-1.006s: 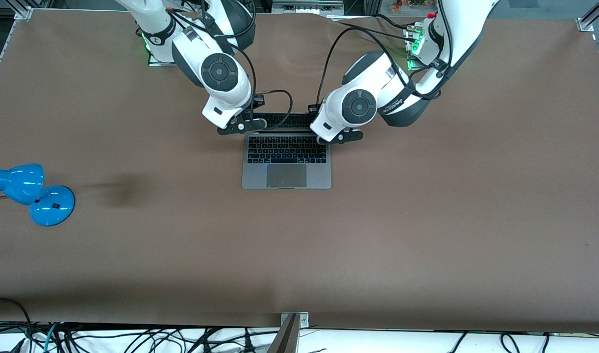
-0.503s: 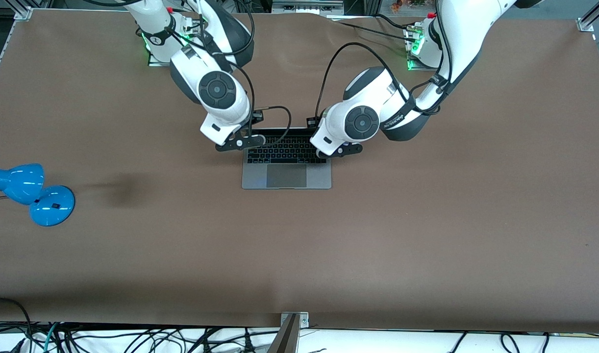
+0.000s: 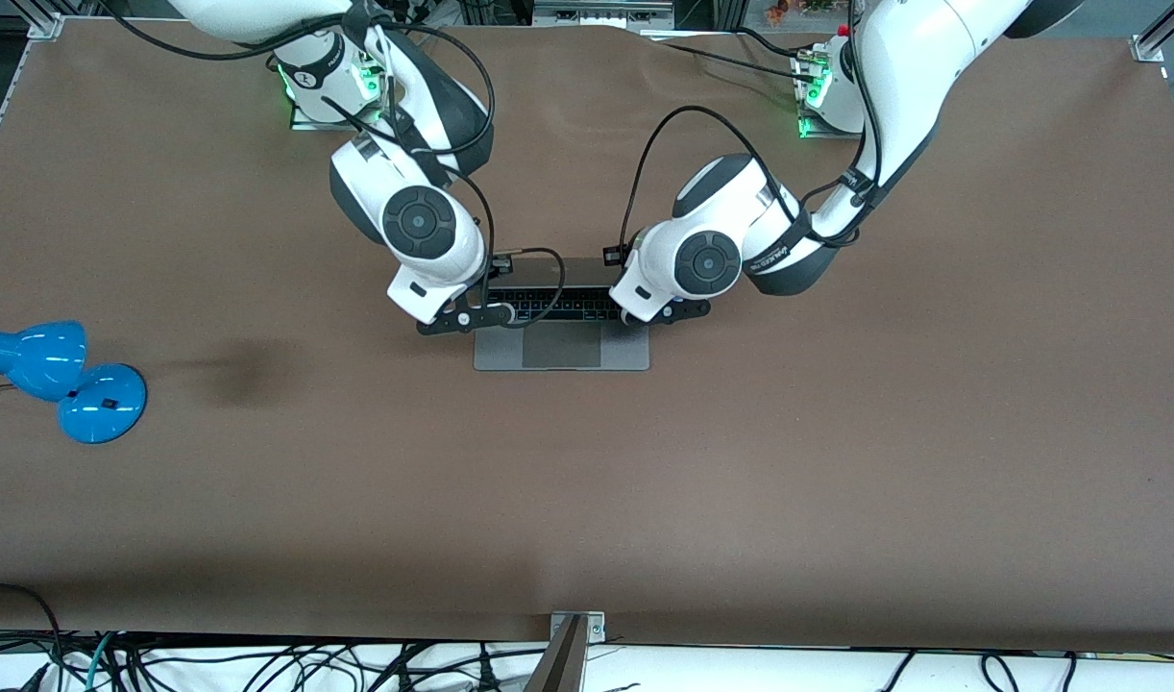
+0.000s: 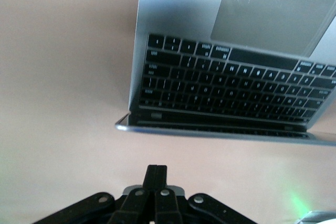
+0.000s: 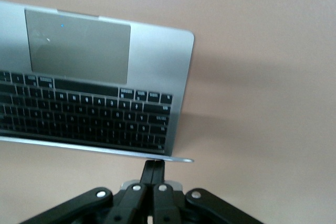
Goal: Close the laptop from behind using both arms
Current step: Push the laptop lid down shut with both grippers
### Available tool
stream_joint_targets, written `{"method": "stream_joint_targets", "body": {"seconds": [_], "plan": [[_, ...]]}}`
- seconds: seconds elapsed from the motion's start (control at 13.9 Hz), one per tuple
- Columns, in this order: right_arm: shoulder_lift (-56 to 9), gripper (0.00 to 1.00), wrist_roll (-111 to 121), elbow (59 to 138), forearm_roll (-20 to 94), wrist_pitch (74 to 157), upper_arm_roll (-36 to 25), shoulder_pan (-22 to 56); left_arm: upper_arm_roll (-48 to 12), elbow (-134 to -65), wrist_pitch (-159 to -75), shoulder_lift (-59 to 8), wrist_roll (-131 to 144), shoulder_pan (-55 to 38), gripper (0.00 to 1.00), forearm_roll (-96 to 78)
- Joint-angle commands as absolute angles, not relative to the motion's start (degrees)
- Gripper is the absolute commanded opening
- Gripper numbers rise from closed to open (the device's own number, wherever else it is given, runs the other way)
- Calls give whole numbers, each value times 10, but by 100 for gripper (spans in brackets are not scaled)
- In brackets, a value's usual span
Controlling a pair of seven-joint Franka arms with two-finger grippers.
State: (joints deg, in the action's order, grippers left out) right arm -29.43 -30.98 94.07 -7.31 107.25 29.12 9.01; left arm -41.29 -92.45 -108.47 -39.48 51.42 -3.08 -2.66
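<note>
The space-grey laptop (image 3: 561, 348) lies mid-table with its lid (image 3: 587, 272) tipped well forward over the black keyboard (image 3: 573, 306); the trackpad still shows. My right gripper (image 3: 464, 319) is shut and empty at the lid's corner toward the right arm's end. In the right wrist view its closed fingertips (image 5: 153, 163) touch the lid's top edge (image 5: 94, 148). My left gripper (image 3: 668, 312) is shut and empty at the other lid corner. In the left wrist view its closed fingertips (image 4: 156, 168) sit just short of the lid's edge (image 4: 220, 132).
A blue desk lamp (image 3: 63, 375) lies near the table edge toward the right arm's end. Black cables (image 3: 645, 173) loop from both wrists over the laptop. The brown table (image 3: 837, 432) stretches wide toward the front camera.
Both grippers have moved toward the front camera and down, and the lid has tipped further forward. Less of the keyboard shows than before.
</note>
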Motion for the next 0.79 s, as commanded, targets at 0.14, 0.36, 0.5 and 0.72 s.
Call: {"method": "stream_joint_targets", "body": {"seconds": [0.14,0.36,0.5,0.72], "plan": [[-338,0,-317,919,-106,1111,288,90,-403,-885,-1121,-446,508,-35,0,5],[-379,0,-316,895,-117,1133,278,91,-398,-884,-1144,-466,509,-35,0,34],[-398,0,-310,874,-117,1134,273,90,-395,-884,-1145,-473,509,-35,0,39],[-416,0,-309,861,-117,1136,265,90,-386,-882,-1150,-486,508,-36,0,51]]}}
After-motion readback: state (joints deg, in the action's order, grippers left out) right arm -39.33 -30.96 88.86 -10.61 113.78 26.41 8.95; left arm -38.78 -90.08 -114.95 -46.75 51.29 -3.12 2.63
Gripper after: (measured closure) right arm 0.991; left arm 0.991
